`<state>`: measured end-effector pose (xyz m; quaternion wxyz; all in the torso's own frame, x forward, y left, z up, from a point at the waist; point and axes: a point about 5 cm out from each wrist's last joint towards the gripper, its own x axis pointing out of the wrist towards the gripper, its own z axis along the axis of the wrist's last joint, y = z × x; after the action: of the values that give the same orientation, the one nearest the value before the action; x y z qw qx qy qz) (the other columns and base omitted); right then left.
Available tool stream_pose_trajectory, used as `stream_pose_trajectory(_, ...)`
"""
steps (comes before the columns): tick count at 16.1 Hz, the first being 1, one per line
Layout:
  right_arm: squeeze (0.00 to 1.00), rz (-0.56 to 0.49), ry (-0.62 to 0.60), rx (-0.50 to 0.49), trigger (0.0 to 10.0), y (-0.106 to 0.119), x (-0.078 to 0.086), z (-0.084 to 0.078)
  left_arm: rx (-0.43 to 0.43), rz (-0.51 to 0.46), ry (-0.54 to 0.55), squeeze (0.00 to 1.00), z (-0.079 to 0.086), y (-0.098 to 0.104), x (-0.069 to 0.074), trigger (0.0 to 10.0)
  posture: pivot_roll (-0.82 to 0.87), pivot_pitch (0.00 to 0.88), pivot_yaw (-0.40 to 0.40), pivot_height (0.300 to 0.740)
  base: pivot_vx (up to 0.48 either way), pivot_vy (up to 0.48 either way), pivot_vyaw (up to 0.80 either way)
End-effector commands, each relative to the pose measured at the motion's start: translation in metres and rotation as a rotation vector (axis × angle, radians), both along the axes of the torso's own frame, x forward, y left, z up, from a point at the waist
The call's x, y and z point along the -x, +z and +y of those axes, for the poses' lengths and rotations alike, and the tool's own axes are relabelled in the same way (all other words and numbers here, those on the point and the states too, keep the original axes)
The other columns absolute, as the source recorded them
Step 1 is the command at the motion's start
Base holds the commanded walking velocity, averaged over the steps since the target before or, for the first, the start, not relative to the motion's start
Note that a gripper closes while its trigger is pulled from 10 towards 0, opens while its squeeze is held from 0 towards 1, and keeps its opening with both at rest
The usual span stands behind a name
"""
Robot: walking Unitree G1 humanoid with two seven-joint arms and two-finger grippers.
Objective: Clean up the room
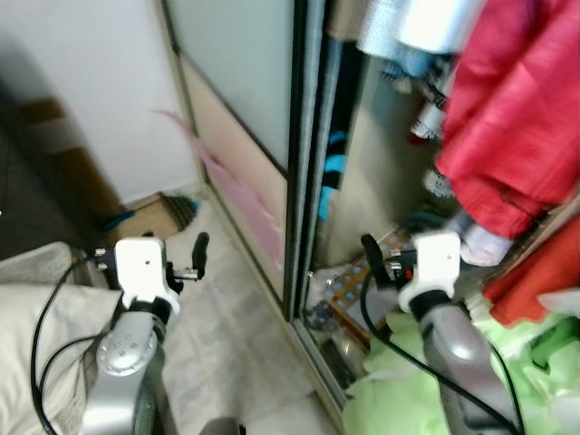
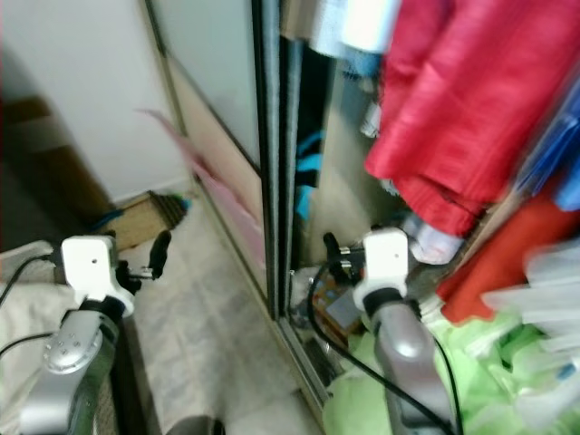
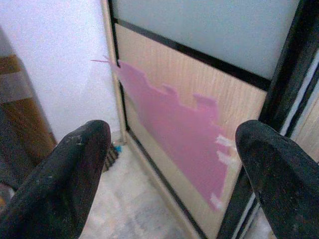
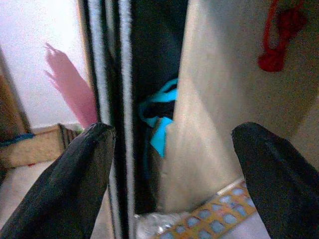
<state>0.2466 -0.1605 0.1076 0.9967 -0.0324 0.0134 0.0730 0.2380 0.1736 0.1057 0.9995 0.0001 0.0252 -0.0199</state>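
1. The robot faces an open wardrobe with a sliding door point(image 1: 240, 136) of frosted grey glass above a pale wood-grain panel, framed in black; the door's black edge point(image 1: 297, 154) runs from twelve o'clock down toward six in the head views.
2. A torn sheet of pink film point(image 3: 179, 134) clings to the wood-grain panel, its ragged top edge stepping down along the door.
3. The left pincer point(image 1: 198, 256) is raised at about eight o'clock in the left eye view, over the pale tiled floor point(image 1: 231, 335). Its two black fingers point(image 3: 60, 184) stand wide apart with nothing between them, aimed at the pink film.
4. The right pincer point(image 1: 370, 254) sits near five o'clock, just at the wardrobe opening. Its black fingers point(image 4: 75, 194) are likewise spread and empty, pointing at the dark gap beside the door edge, where a bright cyan strap or cloth point(image 4: 159, 124) hangs (what it is cannot be told).
5. Red garments point(image 1: 517, 118) hang at about two o'clock inside the wardrobe, above a heap of light green fabric point(image 1: 399, 390) at five o'clock.
6. A patterned board with blue squares point(image 4: 219, 214) lies on the wardrobe floor.
7. At nine o'clock, by the white wall point(image 1: 91, 91), a tan cardboard box point(image 1: 149, 217) lies on the floor; a cream cushion point(image 1: 41, 335) shows at seven o'clock.
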Motion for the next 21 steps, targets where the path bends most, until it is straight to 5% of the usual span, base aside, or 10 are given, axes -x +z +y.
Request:
stream_pose_trajectory(1, 0.00, -0.043, -0.029, 0.003, 10.0, 0.009, 0.002, -0.002, -0.004, 0.025, -0.007, 0.00, -0.001, -0.004, 0.000, 10.0, -0.06, 0.000, 0.032, 0.740, 0.000, 0.000, 0.80)
stream_pose_trajectory(9, 0.00, -0.009, -0.057, -0.014, 10.0, -0.004, 0.002, -0.002, 0.048, 0.094, 0.082, 0.00, 0.004, -0.018, 0.002, 10.0, -0.08, 0.000, 0.060, 0.740, 0.000, 0.000, 0.80)
stream_pose_trajectory(12, 0.00, -0.038, -0.039, -0.007, 10.0, 0.002, -0.007, 0.000, 0.024, 0.031, 0.002, 0.00, -0.010, -0.009, -0.009, 10.0, -0.05, 0.000, 0.037, 0.740, 0.000, 0.000, 0.80)
stream_pose_trajectory(21, 0.00, -0.055, 0.139, 0.030, 10.0, 0.006, -0.029, 0.018, 0.025, 0.002, 0.075, 0.00, -0.008, -0.012, 0.007, 10.0, 0.06, 0.000, -0.098, 0.740, 0.000, 0.000, 0.00)
